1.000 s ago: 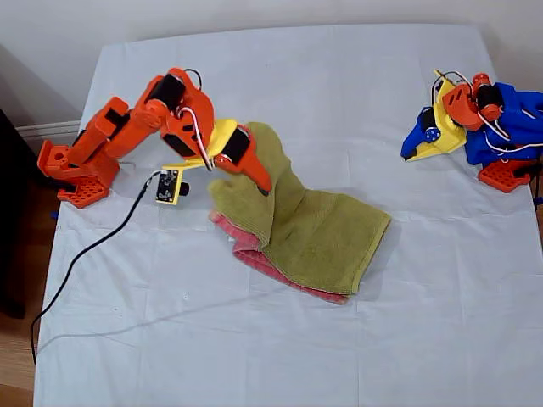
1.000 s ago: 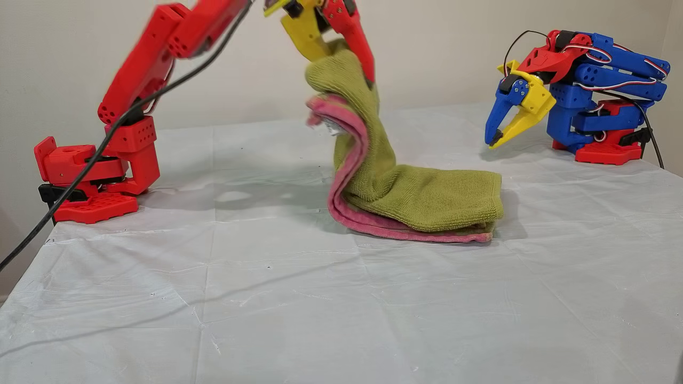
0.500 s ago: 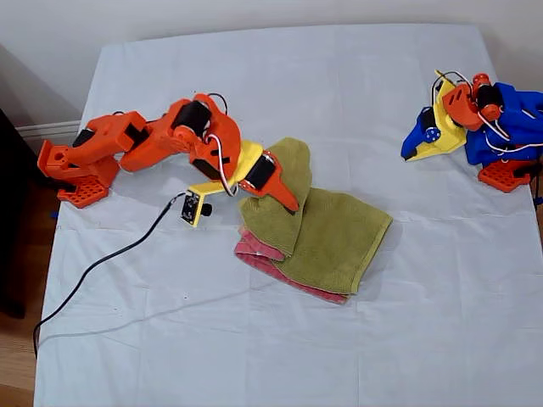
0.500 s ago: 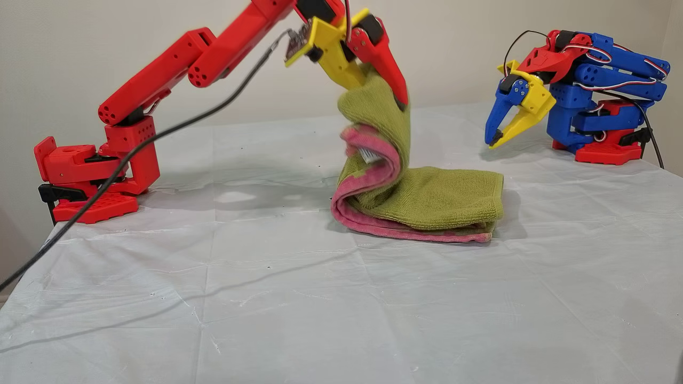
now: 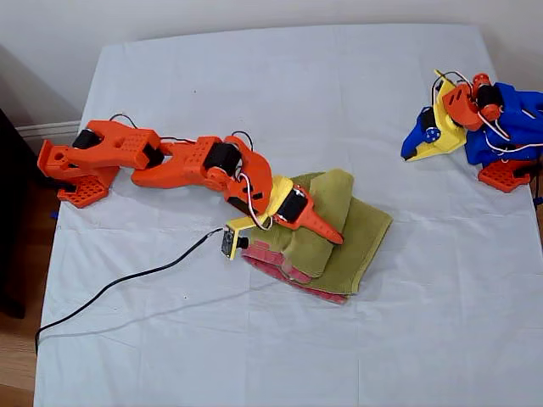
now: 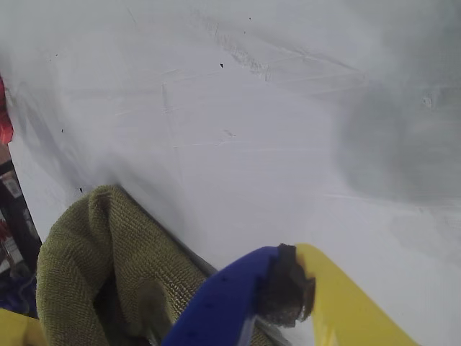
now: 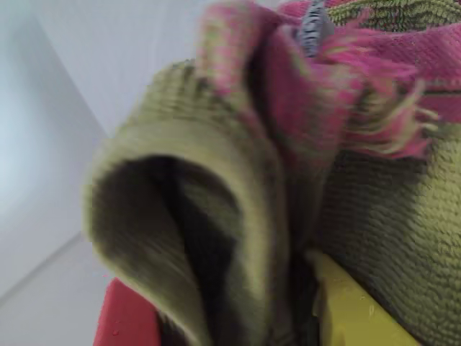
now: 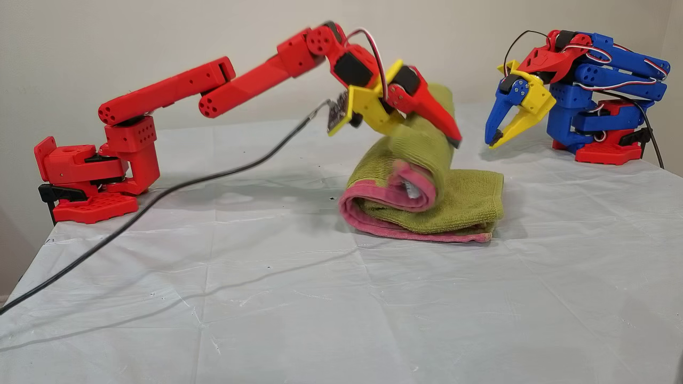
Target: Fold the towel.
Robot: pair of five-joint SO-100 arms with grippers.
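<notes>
The olive-green towel [image 5: 361, 242] with pink-red hems lies folded near the middle of the table [image 5: 254, 85]. My second gripper [image 5: 327, 231], red and yellow, is shut on a bunched end of the towel [image 8: 427, 149] and holds it low over the flat layers [image 8: 469, 197]. Up close, the second wrist view shows the pinched green fold and pink fringe [image 7: 374, 130]. My first gripper [image 5: 409, 154], blue and yellow, rests shut at the exterior view's right, away from the towel. Its closed tips [image 6: 288, 288] hang over the sheet, with an olive edge of the towel [image 6: 108, 259] beside them.
A black cable [image 5: 127, 275] trails from the second arm's wrist camera across the sheet to the exterior view's lower left. The red base [image 5: 72, 174] stands at the exterior view's left edge, the blue arm's red base [image 5: 509, 144] at its right. A wall runs behind.
My second gripper has swung toward the exterior view's right and down, carrying the towel's lifted end over onto the flat layers. The first arm has not moved.
</notes>
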